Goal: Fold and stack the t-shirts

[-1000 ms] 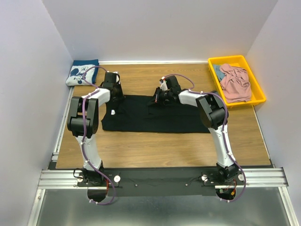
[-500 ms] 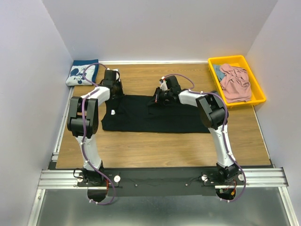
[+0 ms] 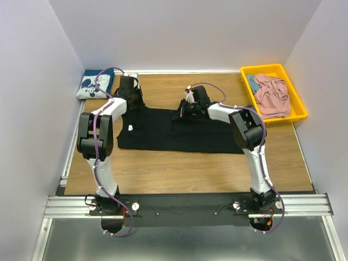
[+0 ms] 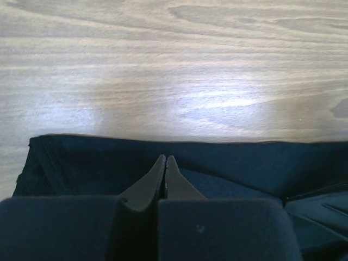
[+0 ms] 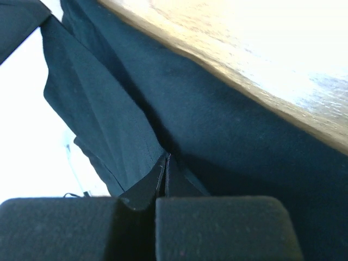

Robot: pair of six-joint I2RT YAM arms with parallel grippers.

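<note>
Cloth is covering the middle of the pale wooden table (image 3: 179, 168). A large plain black t-shirt (image 3: 179, 136) is lying spread out there as a wide, flat, dark rectangle, with both arms reaching over it to its far edge.

The left arm (image 3: 100, 128) is stretching to the far left corner of the black t-shirt. From its wrist camera, the left fingers (image 4: 149, 182) are pressed tight together. Their tips are sitting right at the hem, where the black fabric is meeting bare wood. I cannot tell whether any cloth is caught between them.

The right arm (image 3: 244, 128) is bending in toward the middle of the far edge. The right fingers (image 5: 147, 187) are also squeezed together, and here they are pinching the black t-shirt. Fabric is running straight into the closed tips and hanging away from them in soft folds.

Off in the far left corner, a folded navy t-shirt (image 3: 93, 85) with a white cartoon print facing up is resting against the wall. It is lying near the left arm's wrist but apart from the black one.

Over in the far right corner, a yellow plastic tray (image 3: 300, 110) is holding a crumpled pink t-shirt (image 3: 272, 95). A scrap of blue cloth (image 3: 252, 81) is peeking out at the tray's far left end, near the right arm's elbow.
</note>
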